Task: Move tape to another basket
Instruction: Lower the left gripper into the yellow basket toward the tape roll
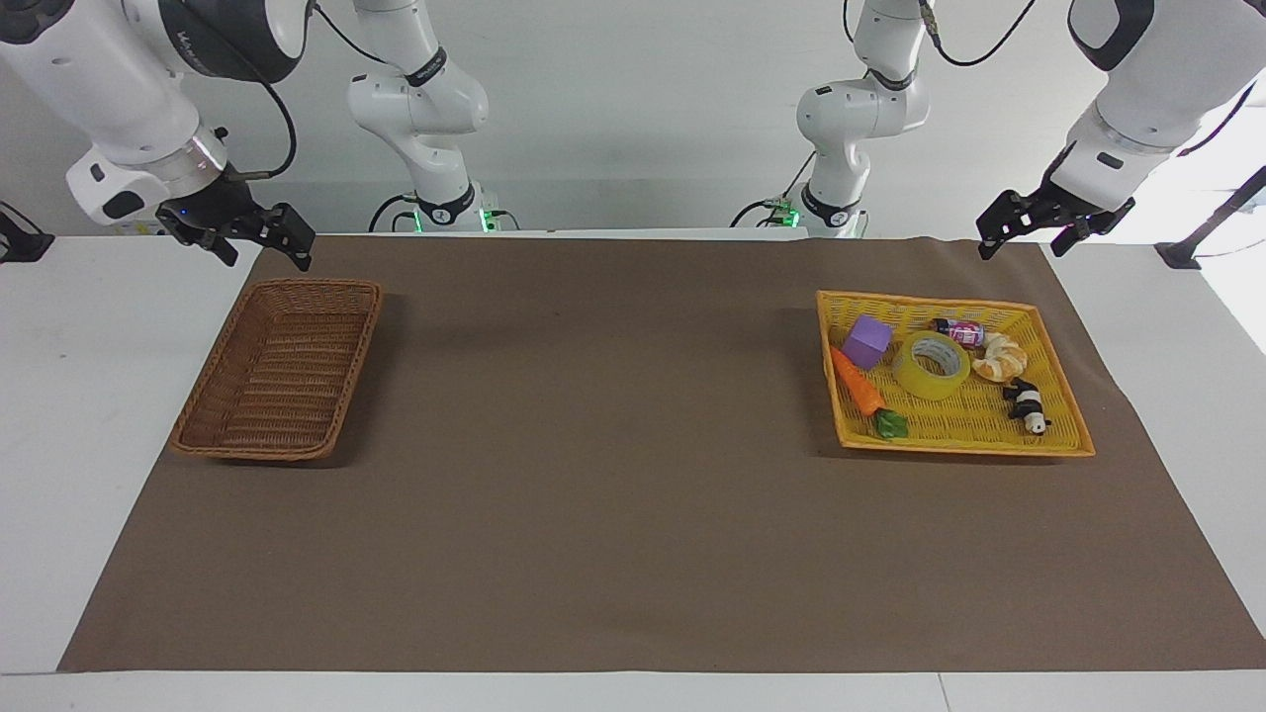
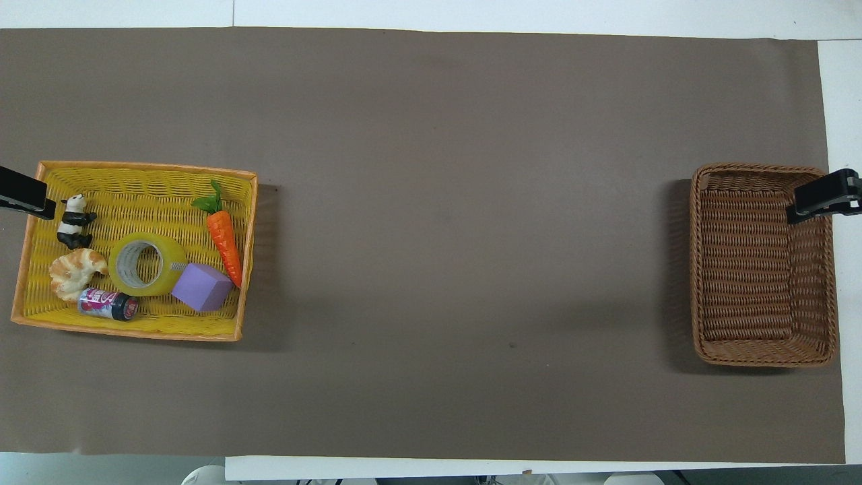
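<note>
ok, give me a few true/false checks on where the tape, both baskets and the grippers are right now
1. The tape lies in the yellow tray. True.
2. The brown basket holds a carrot. False: it holds nothing; the carrot is in the tray.
3. The left gripper grips the tape. False: it hangs in the air near the tray, holding nothing.
4. The purple block sits beside the tape. True.
5. The right gripper is up near the brown basket. True.
</note>
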You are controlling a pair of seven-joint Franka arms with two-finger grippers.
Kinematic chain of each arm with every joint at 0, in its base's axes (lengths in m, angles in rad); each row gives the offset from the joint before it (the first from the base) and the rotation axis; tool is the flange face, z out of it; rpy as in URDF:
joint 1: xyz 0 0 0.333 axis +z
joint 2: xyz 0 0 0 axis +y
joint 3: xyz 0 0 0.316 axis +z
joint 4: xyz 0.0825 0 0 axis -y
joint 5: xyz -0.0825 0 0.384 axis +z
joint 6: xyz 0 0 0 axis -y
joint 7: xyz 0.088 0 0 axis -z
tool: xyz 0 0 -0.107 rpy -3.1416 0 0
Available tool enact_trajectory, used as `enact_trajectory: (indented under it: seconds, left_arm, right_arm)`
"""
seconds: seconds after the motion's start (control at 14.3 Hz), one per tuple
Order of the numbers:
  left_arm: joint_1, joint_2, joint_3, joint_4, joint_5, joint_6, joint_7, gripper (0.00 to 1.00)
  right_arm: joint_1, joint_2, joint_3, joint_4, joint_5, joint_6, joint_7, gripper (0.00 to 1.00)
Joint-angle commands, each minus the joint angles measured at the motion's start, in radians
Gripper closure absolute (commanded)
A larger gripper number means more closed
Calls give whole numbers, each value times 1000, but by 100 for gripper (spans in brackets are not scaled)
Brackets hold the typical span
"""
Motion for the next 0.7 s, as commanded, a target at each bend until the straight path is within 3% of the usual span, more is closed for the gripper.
enact_trajectory:
  seconds: [0.0, 0.21, 0.28, 0.49, 0.63]
  left_arm:
    - [1, -11, 1, -1, -6, 1, -10, 0]
    - [4, -23, 2, -27, -3, 18, -9, 0]
    - [6, -41, 1, -80, -3, 85, -15, 0]
    - [10, -200, 2, -436, -5, 375, -13, 0]
    - [71, -206, 4, -545, -5, 475, -2, 0]
  right_arm:
    - [-4, -23, 4, -31, -5, 21, -10, 1]
    - [-4, -23, 4, -31, -5, 21, -10, 1]
    - [-4, -23, 4, -31, -5, 21, -10, 1]
    - [-4, -23, 4, -31, -5, 21, -10, 1]
    - [-4, -23, 4, -31, -5, 21, -10, 1]
